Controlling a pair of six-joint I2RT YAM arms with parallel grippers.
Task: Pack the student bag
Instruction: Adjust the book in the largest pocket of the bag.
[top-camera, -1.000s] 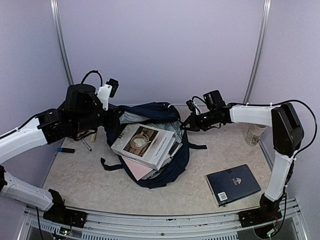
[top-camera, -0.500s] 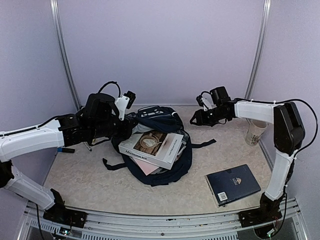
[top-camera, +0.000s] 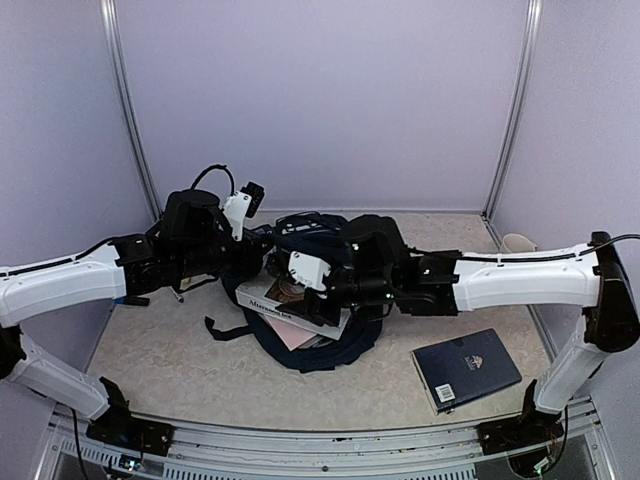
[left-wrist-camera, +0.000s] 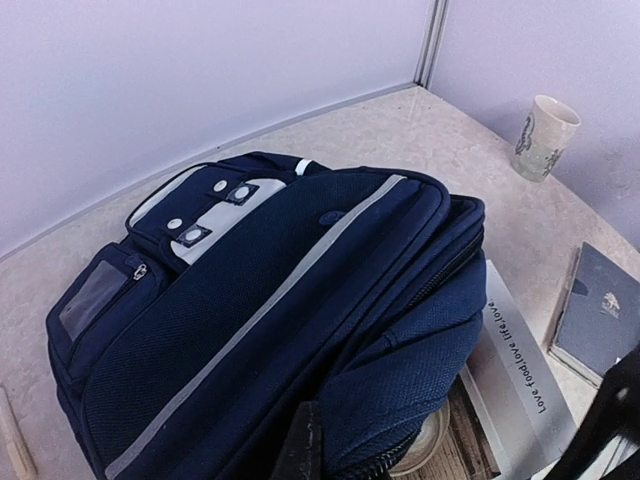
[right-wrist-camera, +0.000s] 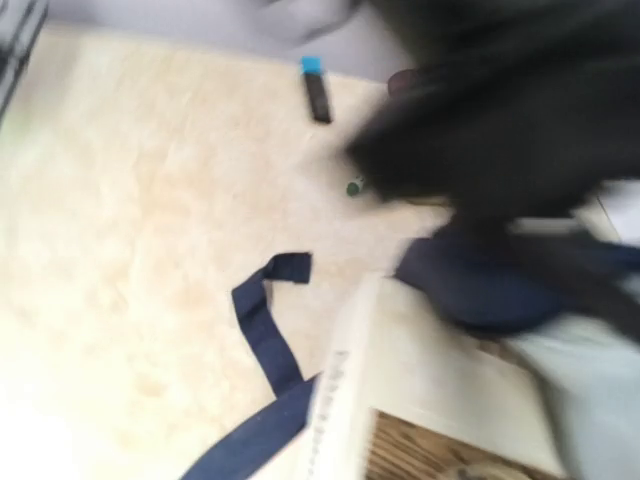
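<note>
one big change for you: the right arm has swung from the back right corner across the student bag (top-camera: 312, 224). your right claw (top-camera: 290, 272) now sits over the white book (top-camera: 283, 306) poking from the bag's mouth. it is just beside the left claw (top-camera: 260, 256), which has barely shifted. the cup (top-camera: 517, 243) is now half hidden behind the right arm. the right wrist view is smeared with motion, showing only a strap (right-wrist-camera: 262, 318), a marker (right-wrist-camera: 317, 90) and the book's edge, so you cannot tell whether the right claw is open or closed. the left claw is closed, pinching the bag's top fabric. the bag lies between the two arms, under both claws.
</note>
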